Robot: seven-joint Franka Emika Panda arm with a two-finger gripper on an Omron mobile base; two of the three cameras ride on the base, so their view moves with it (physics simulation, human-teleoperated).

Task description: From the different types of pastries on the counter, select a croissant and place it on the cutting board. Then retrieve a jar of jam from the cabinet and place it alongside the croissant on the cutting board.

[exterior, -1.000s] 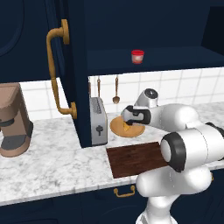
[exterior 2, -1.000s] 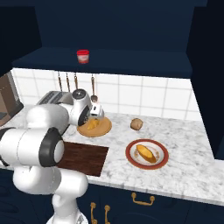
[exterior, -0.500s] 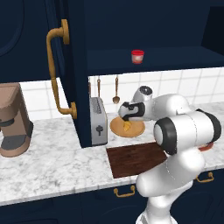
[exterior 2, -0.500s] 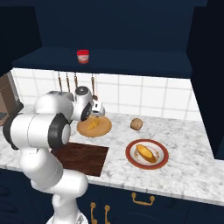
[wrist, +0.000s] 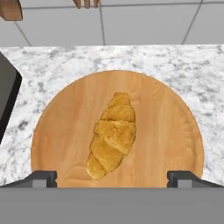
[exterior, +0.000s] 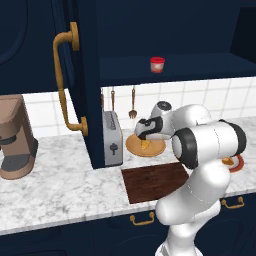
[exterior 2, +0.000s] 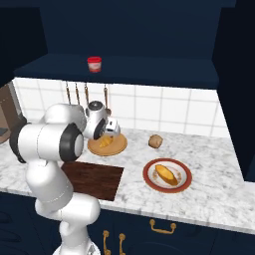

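Note:
The small golden-orange croissant (wrist: 111, 135) lies on a round tan wooden plate (wrist: 175, 127) on the marbled counter (exterior: 65, 185). My gripper (wrist: 112, 179) hangs just above it, open, with a fingertip (wrist: 41, 178) at each side and nothing between them. In the base views the gripper (exterior: 142, 135) (exterior 2: 110, 131) hovers over the croissant (exterior: 145, 145) (exterior 2: 104, 143). The dark brown cutting board (exterior: 155, 180) (exterior 2: 94, 178) lies bare in front of the plate. The red jar of jam (exterior: 157, 64) (exterior 2: 94, 63) stands on the shelf of the open navy cabinet (exterior: 85, 75).
A silver toaster (exterior: 112, 137) stands just left of the plate, beside the open cabinet door with its brass handle (exterior: 65, 85). A round brown bun (exterior 2: 156, 141) and a golden loaf (exterior 2: 167, 174) on a red-rimmed plate sit to the right. A coffee machine (exterior: 15, 137) is far left. Utensils hang on the tiled wall.
The arm has folded, its elbow swinging up and back. The hand has shifted slightly left and down over the croissant. The gripper stays open and nothing else has moved.

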